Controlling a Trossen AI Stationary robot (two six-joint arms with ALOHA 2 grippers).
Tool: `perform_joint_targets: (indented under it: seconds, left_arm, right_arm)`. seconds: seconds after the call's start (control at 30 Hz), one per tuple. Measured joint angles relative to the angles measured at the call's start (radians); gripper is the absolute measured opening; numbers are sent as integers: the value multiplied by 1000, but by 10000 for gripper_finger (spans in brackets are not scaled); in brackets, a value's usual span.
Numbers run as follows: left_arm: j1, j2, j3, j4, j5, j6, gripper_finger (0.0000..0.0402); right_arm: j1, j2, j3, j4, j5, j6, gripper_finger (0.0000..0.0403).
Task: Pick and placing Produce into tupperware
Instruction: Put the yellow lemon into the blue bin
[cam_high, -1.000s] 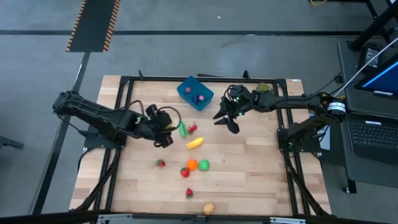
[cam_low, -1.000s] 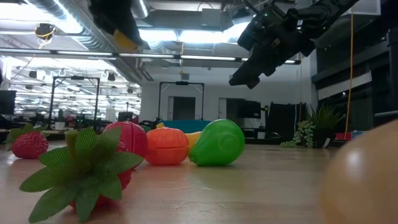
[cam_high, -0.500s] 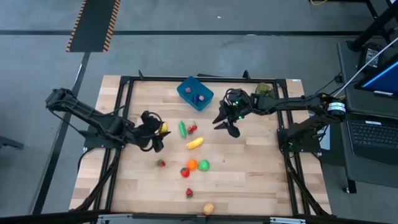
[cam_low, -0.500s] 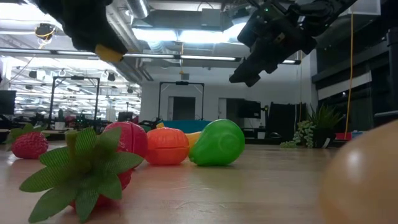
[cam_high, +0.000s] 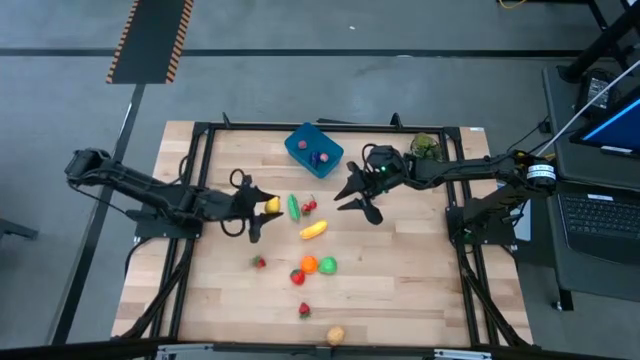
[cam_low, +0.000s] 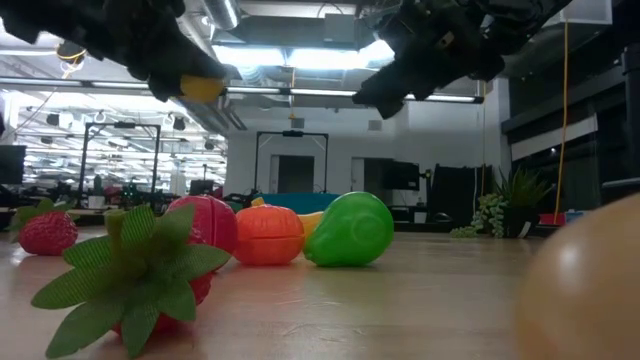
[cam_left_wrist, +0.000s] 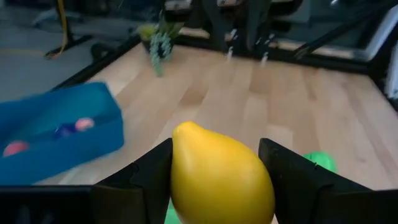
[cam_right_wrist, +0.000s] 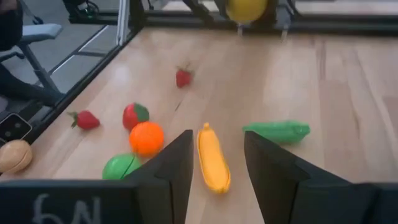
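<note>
Bright and even from above, with only soft, small shadows on the wooden table (cam_high: 400, 290). Glaring white from ceiling lights (cam_low: 300, 55) in the low view. Very blurry on the tan fruit (cam_low: 590, 285) up close. Fuzzy around the lemon (cam_left_wrist: 221, 180).

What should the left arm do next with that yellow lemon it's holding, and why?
Probably carry it toward the blue tupperware. The left gripper is shut on the lemon, lifted off the table, and the tupperware, already holding a few pieces, sits a short way ahead.
</note>
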Motion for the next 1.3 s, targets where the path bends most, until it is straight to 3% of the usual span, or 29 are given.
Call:
perform_joint_targets:
  seconds: [0.37, 0.77, 0.9, 1.17, 1.3]
  left_arm:
    - [187, 0, -25, 96, 219, 87, 205]
    - [439, 29, -25, 170, 504, 170, 205]
    - [544, 96, -25, 248, 615, 178, 205]
    - [737, 280, -9, 417, 778, 178, 205]
    - [806, 359, 61, 420, 856, 177, 205]
  right_arm:
    - [-100, 0, 0, 36, -111, -4, 145]
    - [-259, -2, 0, 47, -121, -55, 145]
    - [-330, -2, -7, 83, -171, -30, 145]
    - [-426, -3, -203, 445, -177, 100, 145]
    - [-440, -3, -251, 459, -177, 104, 145]
